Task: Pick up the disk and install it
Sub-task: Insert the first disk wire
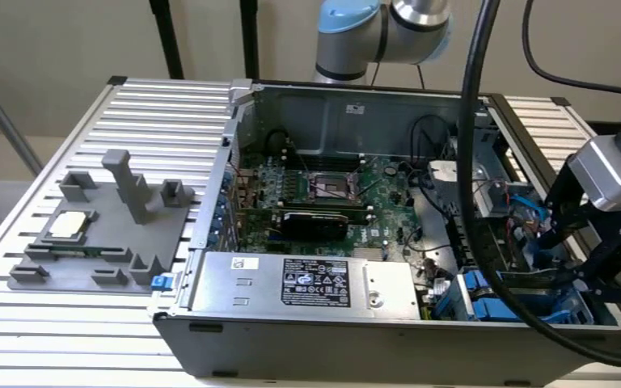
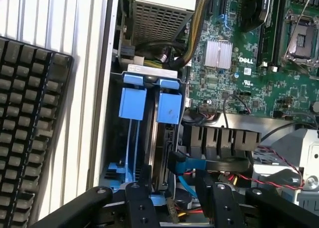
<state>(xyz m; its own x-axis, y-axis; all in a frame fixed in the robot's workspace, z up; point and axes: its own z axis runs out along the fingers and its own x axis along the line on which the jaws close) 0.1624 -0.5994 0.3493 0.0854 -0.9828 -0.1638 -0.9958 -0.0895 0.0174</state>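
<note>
Disk (image 2: 164,143), one only, stood on edge in the drive bay of the open computer case (image 1: 322,347), directly before the claw (image 2: 179,190). It was closer to one finger than to the other, and seemed not touched. Two blue carrier tabs (image 2: 133,102) sat side by side in that bay, one of them on the disk. One power supply box (image 1: 310,279) lay beside the bay, away from the claw. One keyboard (image 2: 30,128) lay just outside the case wall. One grey tray (image 1: 95,246) with one processor chip (image 1: 68,225) was well apart from the claw, across the case. The arm (image 1: 397,28) rose behind the case, and its wrist pointed the claw down into the bay. The two black fingers stood moderately wide and held nothing. Everything rested on a slatted metal table (image 1: 30,323) before a plain beige wall (image 1: 52,40).
</note>
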